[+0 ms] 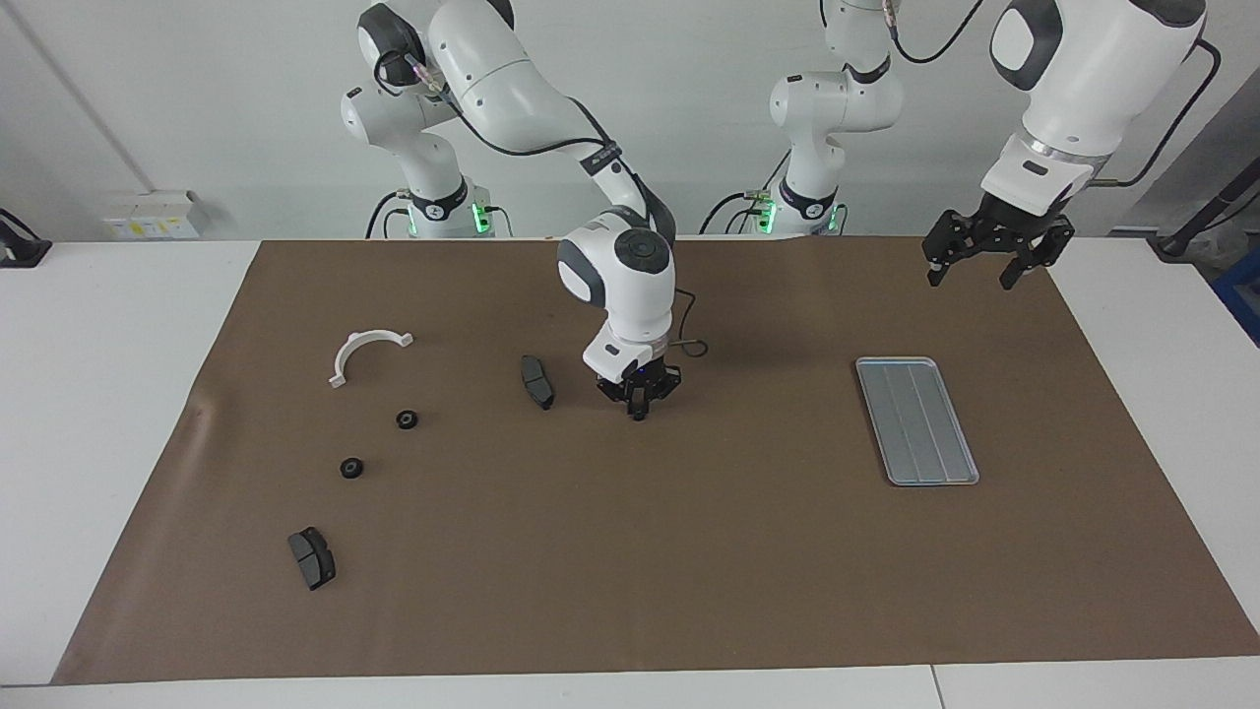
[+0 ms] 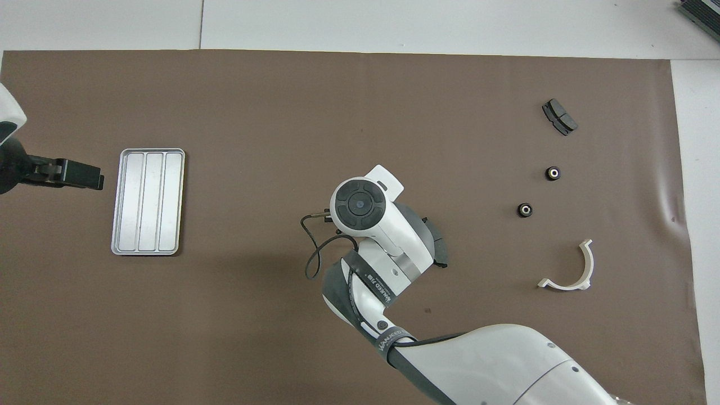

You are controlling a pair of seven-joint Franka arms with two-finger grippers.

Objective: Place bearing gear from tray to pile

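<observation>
Two small black round gears (image 1: 406,419) lie mid-left; right gripper (image 1: 639,412), jaws pinched shut at centre frame, seemingly on a third. Carry it low, release beside them. Silver ridged metal tray (image 1: 916,420) sits bare; left gripper (image 1: 970,272) waits wide-open, upper right.

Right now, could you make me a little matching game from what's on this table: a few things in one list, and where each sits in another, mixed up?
Things:
1. tray
2. white half-ring bracket
3. right gripper
4. left gripper

Places:
A. down at the mat mid-table, beside a brake pad
B. raised near the mat's edge, off the tray's outer side
C. flat on the mat toward the left arm's end
D. toward the right arm's end, nearer the robots than the two black gears

Pairs: 1-C, 2-D, 3-A, 4-B
</observation>
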